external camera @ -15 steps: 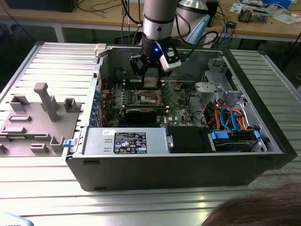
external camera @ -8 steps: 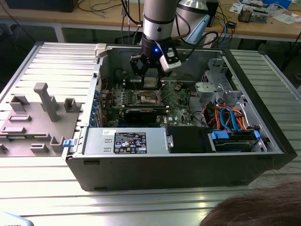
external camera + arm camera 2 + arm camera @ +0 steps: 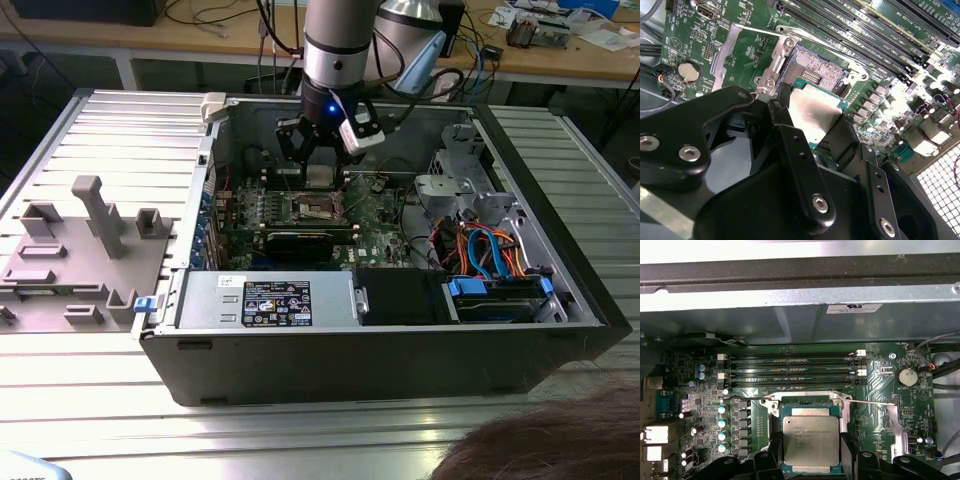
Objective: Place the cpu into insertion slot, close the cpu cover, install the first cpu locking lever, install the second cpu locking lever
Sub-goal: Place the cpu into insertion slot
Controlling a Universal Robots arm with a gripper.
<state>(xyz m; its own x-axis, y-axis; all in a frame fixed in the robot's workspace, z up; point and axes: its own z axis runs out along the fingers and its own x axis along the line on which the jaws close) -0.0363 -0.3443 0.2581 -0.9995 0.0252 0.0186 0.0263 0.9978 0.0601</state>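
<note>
Black gripper (image 3: 811, 456) fingers (image 3: 774, 455) clamp the cpu (image 3: 811, 440), printed lines on its top, just above the open insertion slot (image 3: 817, 72); the cpu cover (image 3: 724, 59) stands raised beside that slot.

The exterior view stands off the arm, outside the open computer case (image 3: 350, 360), somewhat high, and looks down into it; the gripper (image 3: 318, 168) is far from this camera. The first wrist view sits above the gripper and looks nearly straight down past its fingers (image 3: 765, 464) to the motherboard (image 3: 885, 385). The second wrist view sits close beside the fingers and looks along them at a slant. Both wrist views share the held cpu (image 3: 809, 440) (image 3: 815, 112) and the socket (image 3: 812, 70) below it.
</note>
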